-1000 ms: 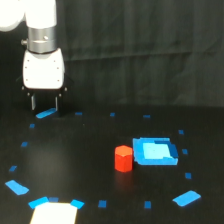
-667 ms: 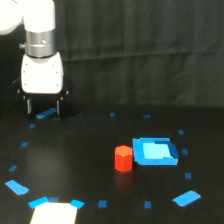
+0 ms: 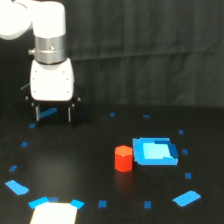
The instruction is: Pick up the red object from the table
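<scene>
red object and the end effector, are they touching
Apart. The exterior view shows the end effector far toward its left, with bare table between it and the red object.

One red object (image 3: 123, 158), one blue tray (image 3: 155, 151), one hand (image 3: 52, 114).

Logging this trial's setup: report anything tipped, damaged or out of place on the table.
Nothing stands out. The red object stands upright on the table, close beside the blue tray, which lies flat. The gripper hangs open, far off toward the exterior view's left, holding nothing.
</scene>
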